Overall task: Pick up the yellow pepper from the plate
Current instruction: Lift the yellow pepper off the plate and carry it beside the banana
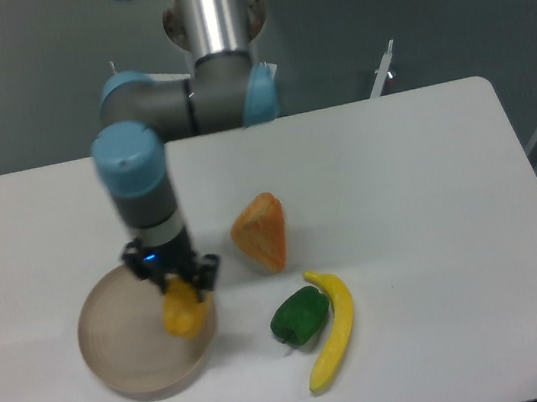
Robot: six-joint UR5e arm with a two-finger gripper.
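Observation:
The yellow pepper point(184, 312) is held in the air above the right part of the round beige plate point(119, 350) at the table's front left. My gripper point(176, 284) hangs straight down over the plate with its fingers around the top of the pepper. The pepper's upper part is hidden by the fingers. The fingers are pressed on it. The pepper is lifted clear of the plate.
An orange triangular wedge point(261, 232) stands right of the gripper. A green pepper point(299, 316) and a long yellow banana point(332, 329) lie at the front, right of the plate. The table's front edge is close below the plate.

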